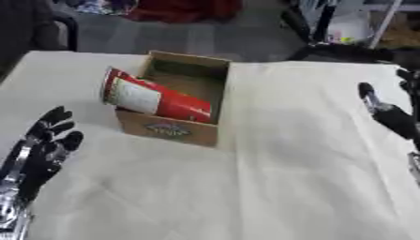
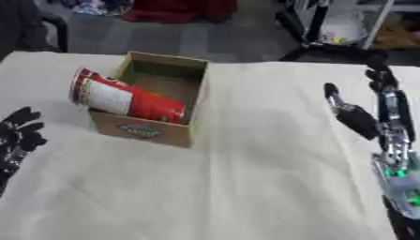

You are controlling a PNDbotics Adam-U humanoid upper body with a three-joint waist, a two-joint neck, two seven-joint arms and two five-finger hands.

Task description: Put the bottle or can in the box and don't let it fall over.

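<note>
leaning red can (image 1: 153, 97), long axis tilted up-left over box (image 1: 174, 131) rim; left hand (image 1: 45, 145) nearer, fingers relaxed apart; right hand (image 2: 361, 119) apart, farther.

The lower end of the red can (image 1: 156, 99) is down inside the cardboard box (image 1: 168, 130), in view above its near wall, and the print on its white label is too blurred to read, as is the mark on the box's front. The right hand (image 2: 361, 119) is cut by the picture's edge in the left eye view, and the left hand (image 1: 45, 145) runs off the lower left corner.
</note>
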